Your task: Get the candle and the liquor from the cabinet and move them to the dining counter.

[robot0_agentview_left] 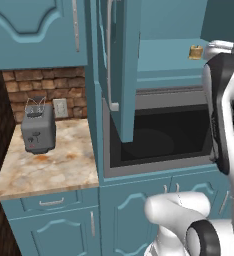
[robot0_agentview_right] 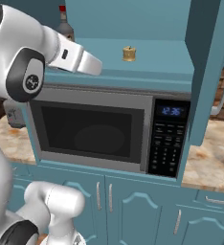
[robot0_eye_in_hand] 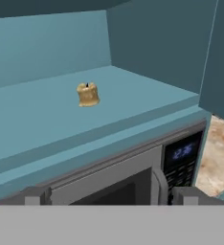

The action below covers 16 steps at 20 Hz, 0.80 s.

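Candle (robot0_eye_in_hand: 88, 94): upright on cabinet (robot0_agentview_left: 164, 55) shelf floor, mid-depth, well back from front edge.
Handling: we judge it light, stiff, waxy — grip low around its sides.
Liquor (robot0_agentview_right: 64, 26): far-left of shelf, behind arm.
Gripper (robot0_eye_in_hand: 109, 195): fingers spread wide, empty — short of shelf edge.

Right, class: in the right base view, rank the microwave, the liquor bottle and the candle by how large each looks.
1. microwave, by far the largest.
2. liquor, though the arm hides most of it, so its full size is unsure.
3. candle, smallest, standing on the shelf of the cabinet.
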{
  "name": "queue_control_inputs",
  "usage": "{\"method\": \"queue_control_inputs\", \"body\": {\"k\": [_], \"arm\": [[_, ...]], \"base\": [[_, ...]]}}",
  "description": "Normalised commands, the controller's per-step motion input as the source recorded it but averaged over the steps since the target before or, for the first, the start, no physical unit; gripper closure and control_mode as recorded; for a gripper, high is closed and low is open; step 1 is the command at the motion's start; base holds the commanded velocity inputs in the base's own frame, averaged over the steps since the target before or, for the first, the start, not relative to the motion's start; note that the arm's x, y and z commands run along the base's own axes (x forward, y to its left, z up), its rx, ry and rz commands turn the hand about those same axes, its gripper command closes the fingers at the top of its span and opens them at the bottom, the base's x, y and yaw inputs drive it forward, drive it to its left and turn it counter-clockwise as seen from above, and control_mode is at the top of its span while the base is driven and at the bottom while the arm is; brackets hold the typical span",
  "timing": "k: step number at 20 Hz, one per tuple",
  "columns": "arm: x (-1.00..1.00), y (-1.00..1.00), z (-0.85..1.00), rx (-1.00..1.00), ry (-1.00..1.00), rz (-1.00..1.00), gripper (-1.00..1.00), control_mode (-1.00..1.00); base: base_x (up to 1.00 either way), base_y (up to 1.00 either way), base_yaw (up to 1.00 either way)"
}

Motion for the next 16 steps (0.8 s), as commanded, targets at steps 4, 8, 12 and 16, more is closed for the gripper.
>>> {"method": "queue_control_inputs", "body": {"k": [4, 8, 12, 16], "arm": [[0.38, 0.0, -0.05, 0.03, -0.06, 0.06, -1.0, -1.0], [0.43, 0.0, -0.01, 0.01, -0.01, 0.04, -1.0, -1.0], [0.36, 0.0, 0.0, -0.02, 0.01, 0.02, -1.0, -1.0], [0.3, 0.0, 0.0, -0.04, 0.06, 0.0, -1.0, -1.0]], "base": [[0.0, 0.0, 0.0], [0.0, 0.0, 0.0], [0.0, 0.0, 0.0], [0.0, 0.0, 0.0]]}}
